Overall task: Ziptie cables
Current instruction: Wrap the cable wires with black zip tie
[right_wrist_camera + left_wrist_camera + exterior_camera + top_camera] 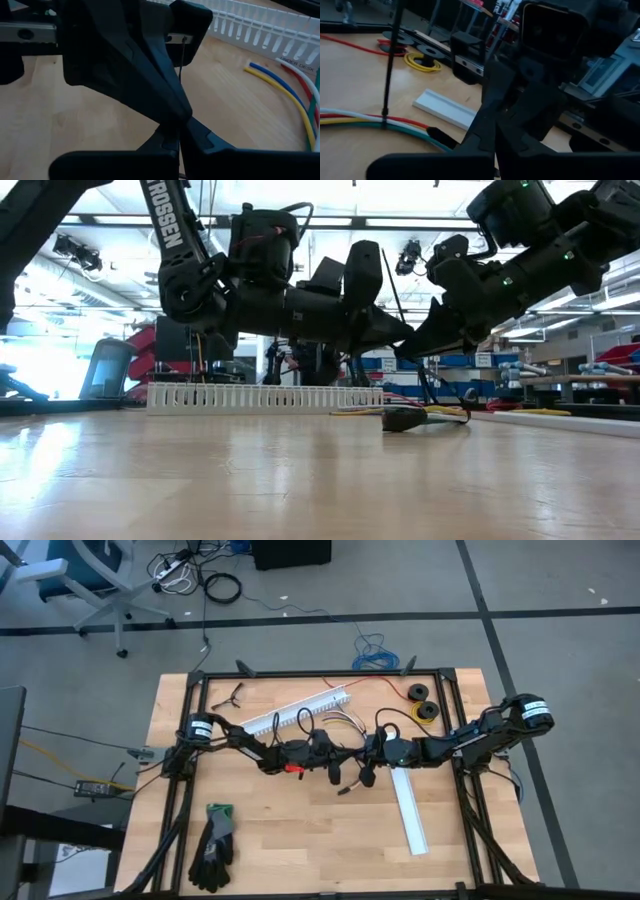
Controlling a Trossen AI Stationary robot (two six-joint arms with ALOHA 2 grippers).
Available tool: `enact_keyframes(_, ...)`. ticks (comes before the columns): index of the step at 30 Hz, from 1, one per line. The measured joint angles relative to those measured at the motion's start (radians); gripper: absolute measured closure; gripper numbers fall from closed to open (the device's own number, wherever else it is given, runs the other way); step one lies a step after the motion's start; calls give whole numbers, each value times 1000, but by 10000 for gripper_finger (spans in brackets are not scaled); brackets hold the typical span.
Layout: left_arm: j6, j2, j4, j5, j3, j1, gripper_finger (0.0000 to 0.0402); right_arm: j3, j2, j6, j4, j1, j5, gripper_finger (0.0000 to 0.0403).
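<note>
The left gripper [345,752] and right gripper [368,752] meet tip to tip above mid-table, both fingers closed, apparently pinching a thin black ziptie [391,60]. The cables [375,122] lie on the table beneath, long axis front-back. The slotted channel [265,397] stands just behind; the table front is open.

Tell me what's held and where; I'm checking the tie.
Both the left gripper and right gripper are shut, tips together, apparently pinching the thin black zip tie on its tail above the cables.
</note>
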Motion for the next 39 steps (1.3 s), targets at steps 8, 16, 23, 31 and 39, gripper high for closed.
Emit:
enact_keyframes(8,-54,-24,196,-11,-145,47,388,0,-30,-10,-13,5,5,403)
enact_keyframes(16,-287,-17,372,-81,-309,79,389,0,-30,-26,-15,4,3,403)
enact_keyframes(23,-216,4,273,-72,-181,42,385,0,-30,-27,-10,-2,3,403)
enact_keyframes(31,-206,4,254,-5,-161,47,320,0,-30,-24,-11,-2,3,403)
enact_keyframes(39,-206,4,260,31,-162,44,265,0,-29,1,-10,-2,36,403)
